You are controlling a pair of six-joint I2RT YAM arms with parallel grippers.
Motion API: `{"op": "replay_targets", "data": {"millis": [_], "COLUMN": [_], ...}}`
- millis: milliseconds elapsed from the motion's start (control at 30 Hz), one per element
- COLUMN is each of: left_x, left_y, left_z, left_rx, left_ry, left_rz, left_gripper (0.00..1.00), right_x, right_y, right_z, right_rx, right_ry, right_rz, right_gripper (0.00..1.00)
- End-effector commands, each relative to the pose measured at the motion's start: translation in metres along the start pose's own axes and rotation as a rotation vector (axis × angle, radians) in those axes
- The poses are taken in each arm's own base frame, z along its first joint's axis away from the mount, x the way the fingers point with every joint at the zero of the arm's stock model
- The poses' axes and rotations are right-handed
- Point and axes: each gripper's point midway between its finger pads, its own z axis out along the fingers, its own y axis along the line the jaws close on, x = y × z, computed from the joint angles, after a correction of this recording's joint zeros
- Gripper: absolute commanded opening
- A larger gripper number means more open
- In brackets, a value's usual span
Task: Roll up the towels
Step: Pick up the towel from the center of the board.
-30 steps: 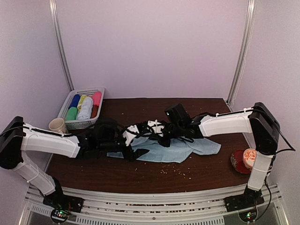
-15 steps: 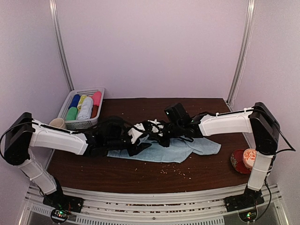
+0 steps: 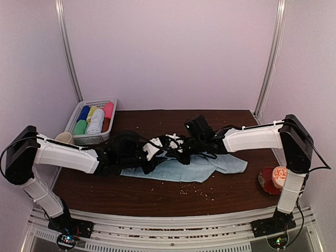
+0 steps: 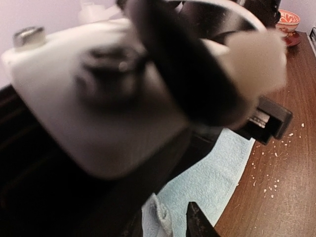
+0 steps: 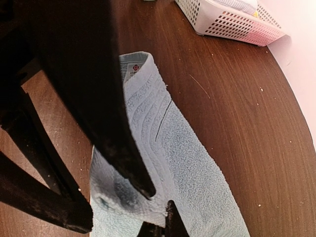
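A pale light-blue towel lies spread across the middle of the dark table. My left gripper is well above the table, at a raised part of the towel. In the left wrist view the towel has a small raised fold between the narrowed jaws of that gripper, with a gap still showing beside the right finger. My right gripper sits just beyond, at the towel's far edge. In the right wrist view this gripper is shut on a bunched edge of the towel, which has a small label at its far corner.
A white basket of coloured rolls stands at the back left, also seen as the basket. A pale cup stands beside it. A red bowl sits at the right edge. Crumbs dot the table's front.
My left arm has reached right to the raised part of the towel and its jaws have narrowed around a fold. The right arm has not moved.
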Motion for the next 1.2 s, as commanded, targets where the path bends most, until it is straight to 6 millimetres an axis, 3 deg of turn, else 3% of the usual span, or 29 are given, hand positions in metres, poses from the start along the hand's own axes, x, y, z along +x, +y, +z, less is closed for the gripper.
{"op": "replay_targets", "data": {"millis": [0,267,533,733,867,1000,1167], "left_x": [-0.005,-0.014,-0.019,-0.016,-0.014,-0.015,-0.017], "left_y": [0.008,0.008,0.009,0.008,0.01,0.024,0.048], "left_z": [0.006,0.01,0.009,0.01,0.01,0.004,-0.01], "left_rx": [-0.035,-0.025,-0.019,-0.019,-0.025,-0.1,-0.218], "left_ry": [-0.011,-0.028,-0.039,-0.019,-0.005,0.021,0.062], "left_rz": [0.013,0.013,0.007,0.011,0.009,-0.027,-0.091], "left_gripper": [0.27,0.14,0.2,0.0,0.0,0.0,0.0], "right_x": [-0.008,-0.006,-0.004,-0.006,-0.005,-0.003,0.018], "right_y": [-0.005,-0.005,-0.005,-0.006,-0.009,-0.022,-0.064], "right_z": [-0.002,0.0,0.001,0.0,-0.001,-0.015,-0.066], "right_rx": [0.0,-0.002,0.001,0.004,0.02,0.025,0.071], "right_ry": [-0.017,-0.011,-0.004,-0.007,0.001,0.008,0.012], "right_rz": [0.016,0.014,0.011,0.012,0.011,0.027,0.094], "right_gripper": [0.0,0.0,0.0,0.0,0.0,0.33,0.7]}}
